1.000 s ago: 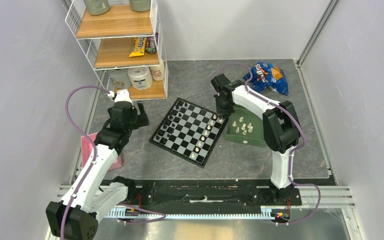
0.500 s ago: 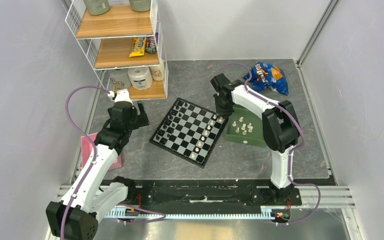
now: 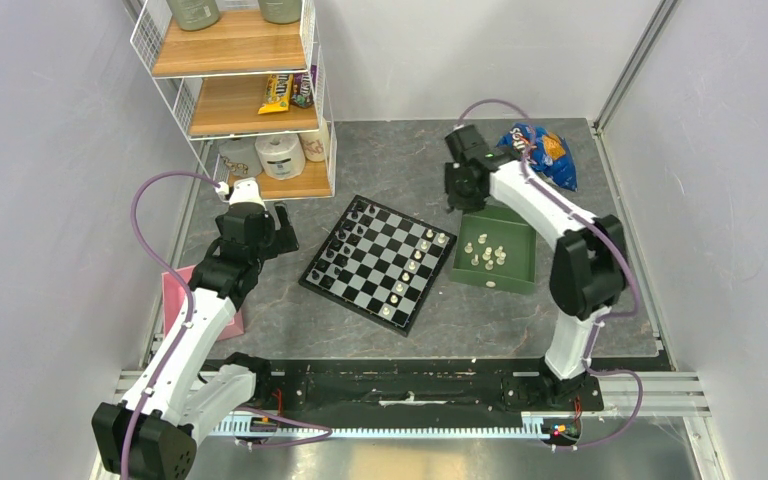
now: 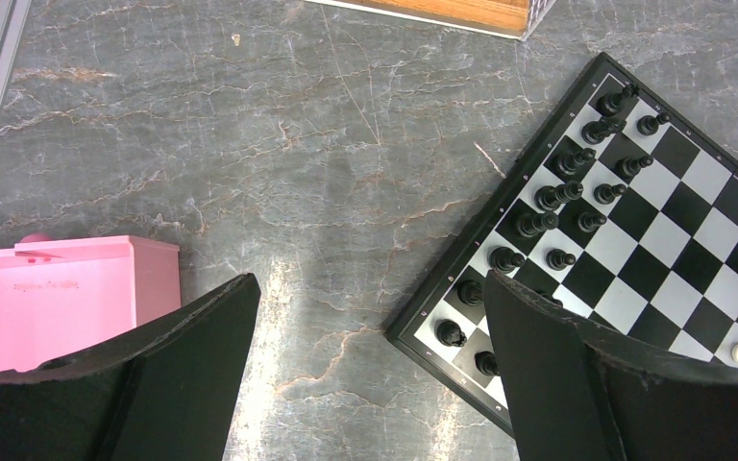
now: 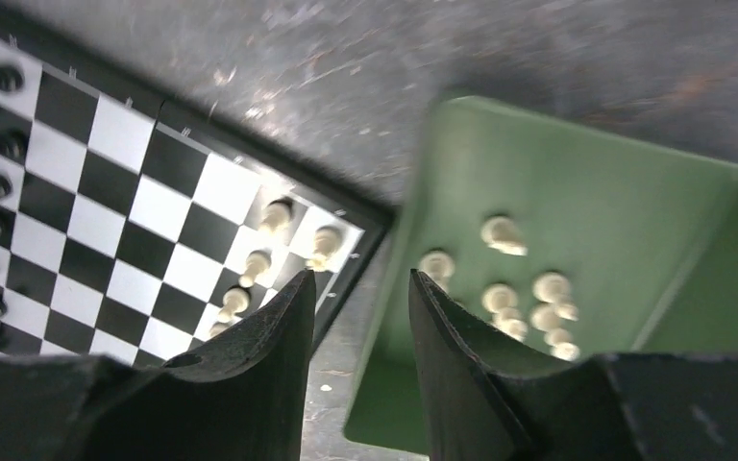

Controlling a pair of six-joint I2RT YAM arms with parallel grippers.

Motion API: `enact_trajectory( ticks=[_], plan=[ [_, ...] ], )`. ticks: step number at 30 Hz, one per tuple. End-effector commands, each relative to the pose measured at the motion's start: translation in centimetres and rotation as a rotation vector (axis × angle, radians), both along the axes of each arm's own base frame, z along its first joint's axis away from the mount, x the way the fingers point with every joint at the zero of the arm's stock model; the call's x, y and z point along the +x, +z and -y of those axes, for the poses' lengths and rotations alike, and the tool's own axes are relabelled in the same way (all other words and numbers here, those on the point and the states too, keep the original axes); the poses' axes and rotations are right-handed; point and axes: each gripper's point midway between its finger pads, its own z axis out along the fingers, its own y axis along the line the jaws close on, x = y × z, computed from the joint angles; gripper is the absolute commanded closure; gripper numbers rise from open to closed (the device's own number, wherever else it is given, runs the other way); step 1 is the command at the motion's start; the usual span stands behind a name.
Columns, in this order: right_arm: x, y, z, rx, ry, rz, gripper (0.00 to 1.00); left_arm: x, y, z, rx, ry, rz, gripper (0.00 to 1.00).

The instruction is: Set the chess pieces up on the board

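Note:
The board lies tilted mid-table, with black pieces along its left side. Several cream-white chess pieces stand in a row along its right side. More white pieces lie loose in the green tray just to the right. My right gripper hovers above the gap between the board's far right corner and the tray. In the right wrist view it is open and holds nothing, with the board's pieces to its left and the tray's pieces to its right. My left gripper hangs open over bare table left of the board.
A pink box sits at the left edge beside my left arm. A wire shelf with snacks and rolls stands at the back left. A blue snack bag lies behind the tray. Grey walls close in on both sides.
My right gripper opened, left a white piece on the board's far right corner, and rose back and to the right toward the tray. The left arm has not moved.

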Motion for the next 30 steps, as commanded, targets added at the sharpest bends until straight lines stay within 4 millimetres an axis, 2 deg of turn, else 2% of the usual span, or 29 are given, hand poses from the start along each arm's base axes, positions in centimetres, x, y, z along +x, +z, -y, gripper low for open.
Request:
enact_trajectory(
  ticks=[1, 4, 8, 16, 30],
  plan=[
    [1.3, 3.4, 5.7, -0.010, -0.142, 0.104, 0.52, 0.5, 0.8, -0.1, 0.006, -0.005, 0.022, 0.06],
    [0.6, 1.7, 7.8, -0.013, -0.193, 0.052, 0.52, 0.5, 0.7, 0.0, 0.003, -0.008, 0.018, 0.06],
    [-0.4, -0.2, 8.9, -0.005, -0.224, -0.003, 0.53, 0.5, 0.6, 0.0, 0.004, -0.008, 0.017, 0.06],
    [-0.5, -3.0, 8.9, -0.014, -0.267, -0.074, 0.55, 0.5, 0.6, 0.1, 0.003, -0.010, 0.014, 0.06],
    [-0.4, -5.8, 8.9, -0.027, -0.356, -0.143, 0.58, 0.5, 0.6, 0.1, 0.003, -0.010, 0.012, 0.06]
  ],
)
